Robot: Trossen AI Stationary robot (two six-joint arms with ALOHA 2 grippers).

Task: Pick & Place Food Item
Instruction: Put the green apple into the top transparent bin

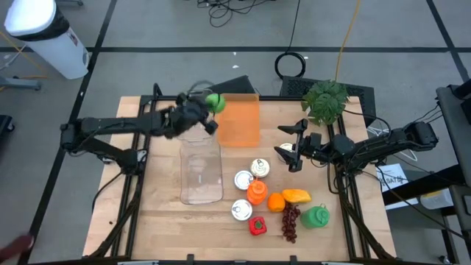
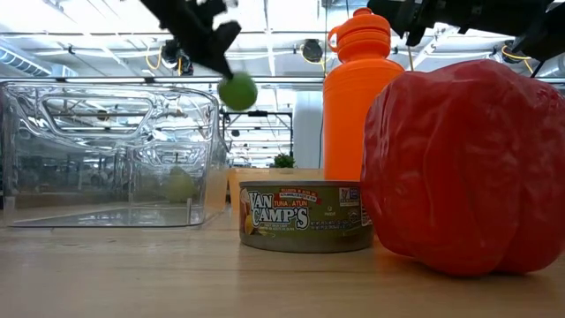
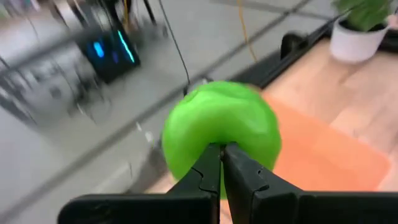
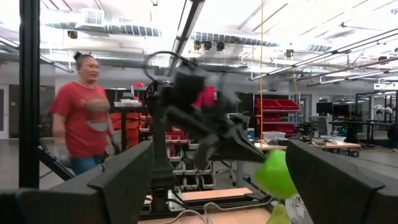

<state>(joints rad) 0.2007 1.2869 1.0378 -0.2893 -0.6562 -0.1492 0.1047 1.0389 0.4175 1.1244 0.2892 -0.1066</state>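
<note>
Green apple point(image 1: 215, 102) is pinched in the left gripper point(image 1: 209, 110), high up. Right gripper point(image 1: 294, 156) is open, empty. Four cans point(image 1: 250, 182).

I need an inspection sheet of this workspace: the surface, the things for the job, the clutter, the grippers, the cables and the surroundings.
Surface: wooden table, bare at its left side.
Job's things: green apple held in the air near the clear container; orange board beside it.
Clutter: four cans, orange bottle, red pepper, grapes, green bottle, potted plant.
Grippers: left gripper shut on the green apple; right gripper open, above the table near the plant.
Cables: black cables on the floor behind the table.
Surroundings: white bin; a person stands beyond the table.
</note>
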